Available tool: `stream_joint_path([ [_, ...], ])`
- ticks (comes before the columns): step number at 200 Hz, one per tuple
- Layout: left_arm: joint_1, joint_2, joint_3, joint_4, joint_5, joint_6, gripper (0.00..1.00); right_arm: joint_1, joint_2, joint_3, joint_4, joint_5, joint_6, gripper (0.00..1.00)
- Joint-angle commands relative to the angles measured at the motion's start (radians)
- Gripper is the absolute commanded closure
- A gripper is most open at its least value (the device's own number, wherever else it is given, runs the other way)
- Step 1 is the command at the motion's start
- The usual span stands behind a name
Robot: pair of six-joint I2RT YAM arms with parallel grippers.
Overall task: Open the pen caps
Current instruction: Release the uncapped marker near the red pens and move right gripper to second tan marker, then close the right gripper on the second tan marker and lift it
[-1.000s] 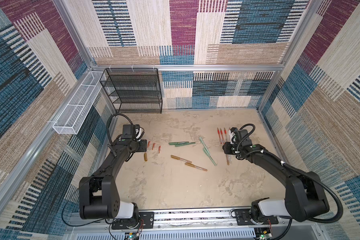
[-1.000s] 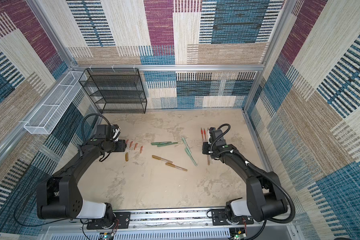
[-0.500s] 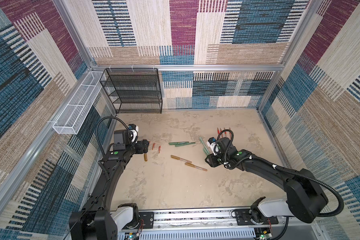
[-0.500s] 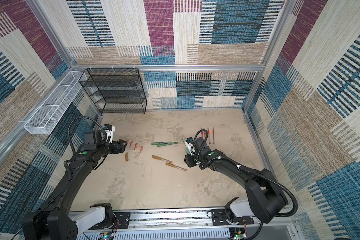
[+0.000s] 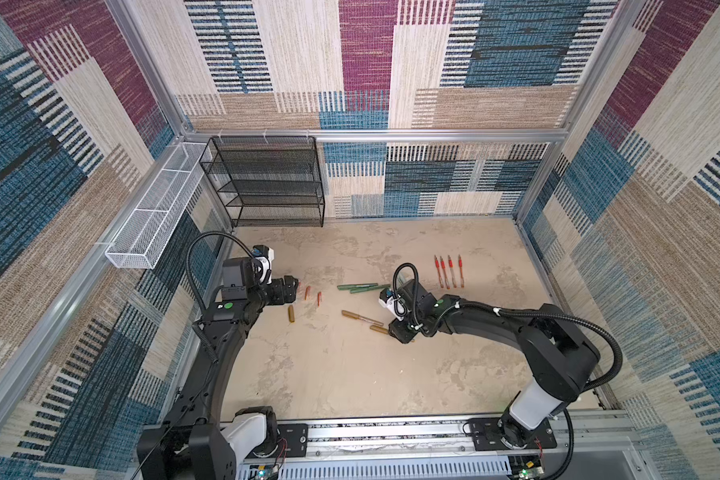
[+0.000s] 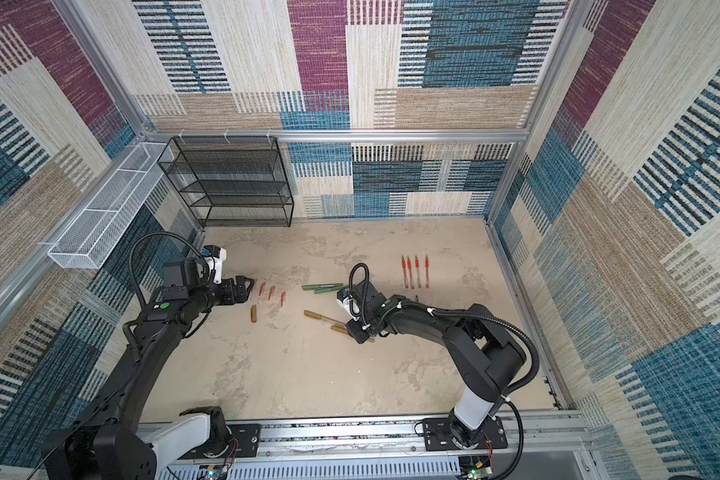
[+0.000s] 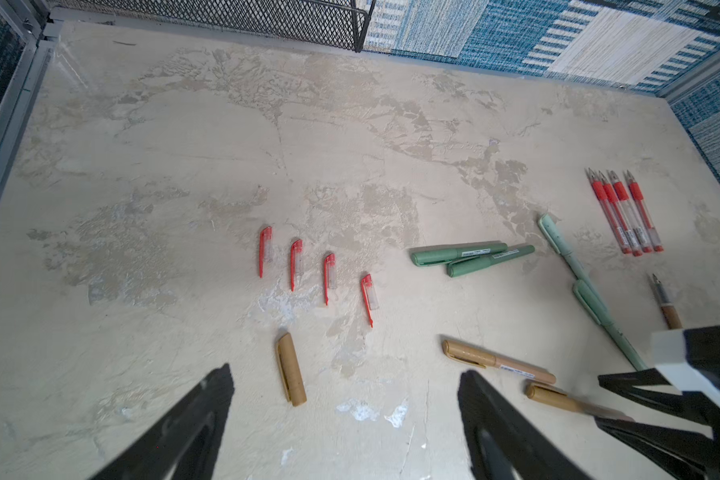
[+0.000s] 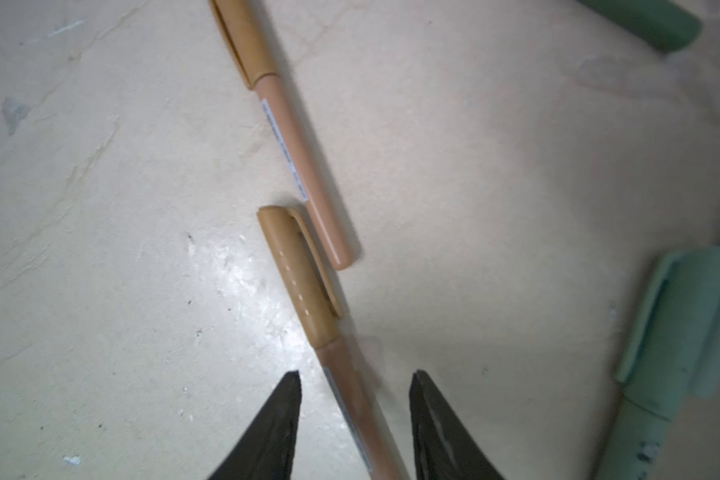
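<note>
Several red clipped pen caps [image 7: 296, 262] lie in a row, with a loose gold-bronze cap [image 7: 291, 368] beside them. My left gripper [image 7: 346, 399] hovers open just short of that gold cap [image 5: 291, 314], holding nothing. My right gripper [image 8: 355, 376] is open, its fingertips [image 8: 292, 382] either side of a capped gold pen's barrel [image 8: 362, 419] with gaps on both sides. That pen's cap [image 8: 300, 274] lies just ahead. A second capped gold pen [image 8: 304, 166] lies alongside. Capped green pens [image 5: 358, 286] and uncapped red pens [image 5: 447, 272] lie further back.
A black mesh shelf [image 5: 267, 183] stands at the back left and a white wire basket [image 5: 154, 216] hangs on the left wall. A mint pen [image 7: 591, 299] and an uncapped gold pen [image 7: 668, 303] lie right of the right gripper [image 5: 395, 332]. Walls enclose the table.
The right gripper has travelled left from beside the red pens to the gold pens in the middle. The left gripper's jaws have widened near the loose caps.
</note>
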Motion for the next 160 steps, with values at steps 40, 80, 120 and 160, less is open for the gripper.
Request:
stream_joint_path([
  [40, 0.002, 0.002, 0.001, 0.021, 0.019, -0.014, 0.12, 0.055, 0.097, 0.028, -0.062, -0.024, -0.083, 0.66],
  [80, 0.002, 0.008, 0.011, 0.017, 0.036, -0.024, 0.12, 0.079, 0.022, 0.001, -0.081, -0.068, -0.079, 0.88],
  [120, 0.004, 0.005, 0.008, 0.044, 0.219, -0.073, 0.12, 0.079, -0.092, 0.022, -0.048, -0.133, -0.023, 0.92],
  [160, 0.002, 0.0, -0.047, 0.167, 0.529, -0.262, 0.12, 0.08, -0.176, 0.025, 0.175, -0.169, 0.133, 0.91],
])
